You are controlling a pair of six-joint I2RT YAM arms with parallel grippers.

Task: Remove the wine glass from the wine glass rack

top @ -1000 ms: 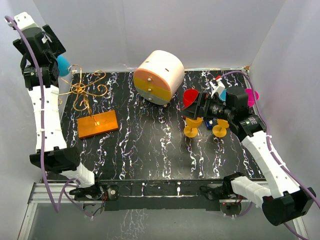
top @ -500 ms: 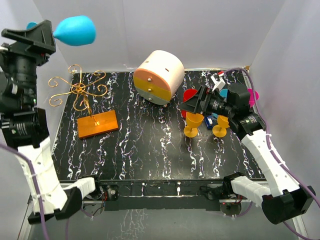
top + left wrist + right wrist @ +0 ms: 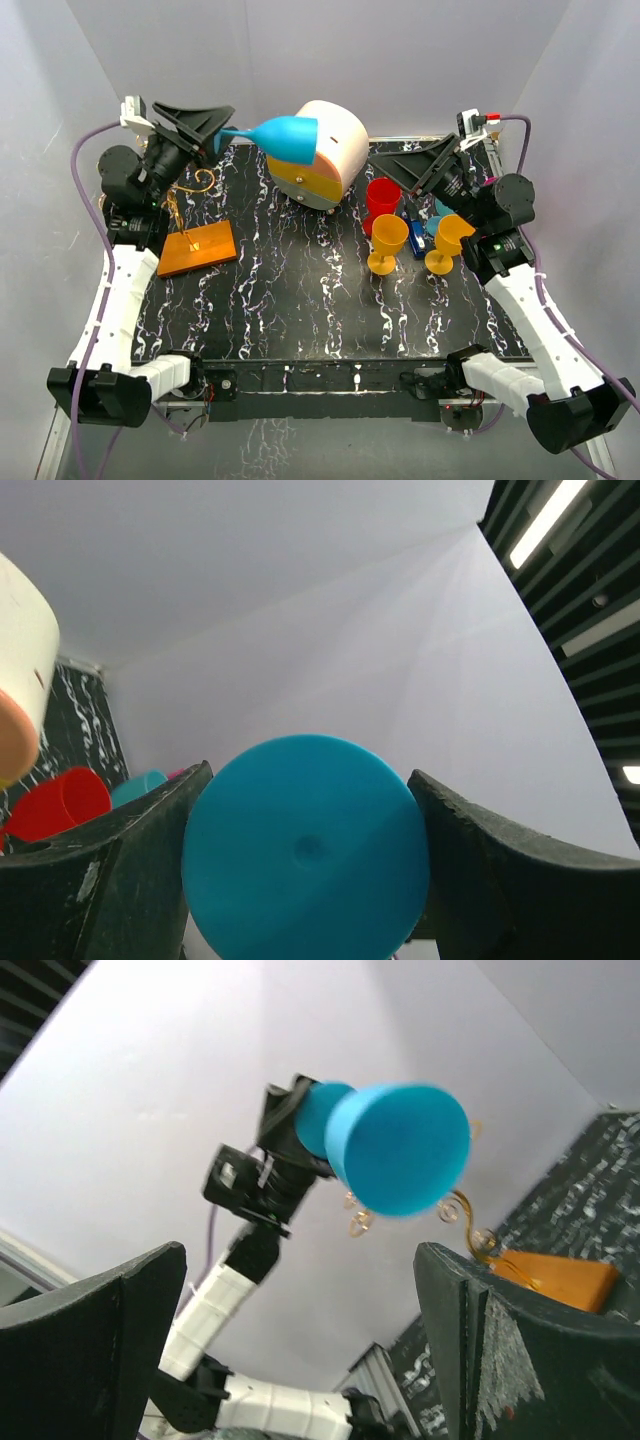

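The blue wine glass (image 3: 287,136) is held in the air on its side, bowl pointing right, in front of the drawer box. My left gripper (image 3: 222,130) is shut on its round foot (image 3: 305,850), one finger on each side of the disc. The wine glass rack, thin gold wire curls (image 3: 190,183) on a flat orange base (image 3: 195,248), stands at the left, partly behind my left arm, with no glass on it. My right gripper (image 3: 425,165) is raised at the right, open and holding nothing. Its wrist view looks across at the glass (image 3: 395,1150) and the rack (image 3: 548,1272).
A white-and-orange rounded drawer box (image 3: 322,152) stands at the back middle. Below my right gripper are a red cup (image 3: 383,195), two yellow goblets (image 3: 388,242) (image 3: 447,240) and small blue and teal items (image 3: 422,218). White walls close in the black marbled table (image 3: 290,300).
My left arm has swung from the left wall toward the back middle, carrying the blue glass clear of the rack. My right gripper has lifted off the cups and tilted up toward the left.
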